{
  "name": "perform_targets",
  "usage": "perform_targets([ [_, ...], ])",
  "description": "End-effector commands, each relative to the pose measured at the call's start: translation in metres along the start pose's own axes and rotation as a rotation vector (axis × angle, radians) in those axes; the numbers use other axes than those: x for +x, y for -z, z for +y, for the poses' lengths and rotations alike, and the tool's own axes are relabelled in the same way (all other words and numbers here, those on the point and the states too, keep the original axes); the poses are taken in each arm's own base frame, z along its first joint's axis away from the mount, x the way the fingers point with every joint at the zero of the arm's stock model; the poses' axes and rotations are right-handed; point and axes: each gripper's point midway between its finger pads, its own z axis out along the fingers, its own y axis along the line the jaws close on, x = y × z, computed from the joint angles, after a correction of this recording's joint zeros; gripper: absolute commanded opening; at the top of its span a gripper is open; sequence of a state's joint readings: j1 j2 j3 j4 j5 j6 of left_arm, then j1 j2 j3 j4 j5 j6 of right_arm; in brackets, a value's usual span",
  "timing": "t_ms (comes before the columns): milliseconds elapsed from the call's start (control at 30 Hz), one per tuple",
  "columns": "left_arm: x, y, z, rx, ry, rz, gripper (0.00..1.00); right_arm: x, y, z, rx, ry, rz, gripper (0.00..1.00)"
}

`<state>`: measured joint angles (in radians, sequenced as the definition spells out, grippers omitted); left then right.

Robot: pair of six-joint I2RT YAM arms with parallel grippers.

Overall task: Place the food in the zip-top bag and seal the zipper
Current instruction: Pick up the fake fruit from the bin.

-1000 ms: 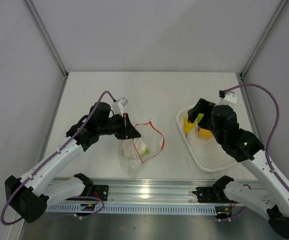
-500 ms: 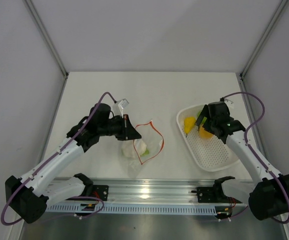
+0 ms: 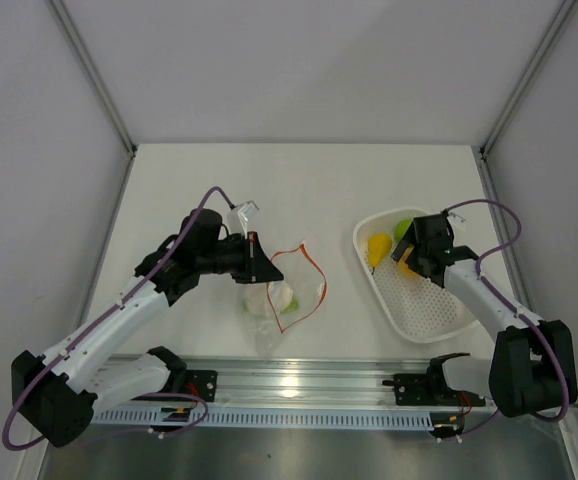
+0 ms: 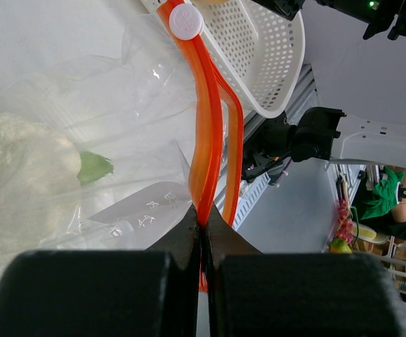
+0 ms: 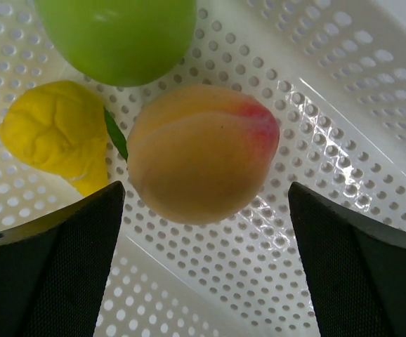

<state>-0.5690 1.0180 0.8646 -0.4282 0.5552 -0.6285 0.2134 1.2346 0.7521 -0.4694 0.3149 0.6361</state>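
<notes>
Over about the middle of the tabletop [image 3: 199, 180], the left fingers [image 4: 189, 235] are pressed fully together on the zipper [image 4: 208, 133], pinching one end of that red-orange strip. Its two tracks run away from them toward the right and part into an open loop, with a white round slider [image 4: 186, 21] at the far end. The zip-top bag [image 3: 281, 300] hangs open from them, holding a whitish piece [image 4: 17, 175] and a green piece [image 4: 94, 166]. Faint print shows on the clear film (too small and skewed to read), and no brand is visible.

To the right, well apart from the bag, the white basket [image 3: 434, 310] holds the rest of the food: a yellow pear [image 5: 55, 133], a green apple [image 5: 119, 31] and an orange fruit [image 5: 201, 151]. The right fingers [image 3: 412, 252] stand wide apart and empty, straddling the orange fruit, which sits squarely in the gap. Being roundish, it likely needs no wrist turn. The right arm is clearly the nearer one.
</notes>
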Motion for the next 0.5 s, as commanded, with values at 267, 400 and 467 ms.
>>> perform_targets([
  [267,-0.005,0.003,-0.008,0.031,-0.007,-0.014,0.01,-0.01,-0.022,0.007,-0.04,-0.041,-0.044,0.79],
  [400,-0.006,0.003,-0.007,0.028,-0.005,-0.015,0.01,-0.005,-0.021,0.007,-0.062,-0.04,-0.045,0.6],
  [467,-0.005,0.002,-0.007,0.026,-0.005,-0.011,0.01,-0.006,-0.015,0.008,-0.077,-0.032,-0.046,0.49],
])
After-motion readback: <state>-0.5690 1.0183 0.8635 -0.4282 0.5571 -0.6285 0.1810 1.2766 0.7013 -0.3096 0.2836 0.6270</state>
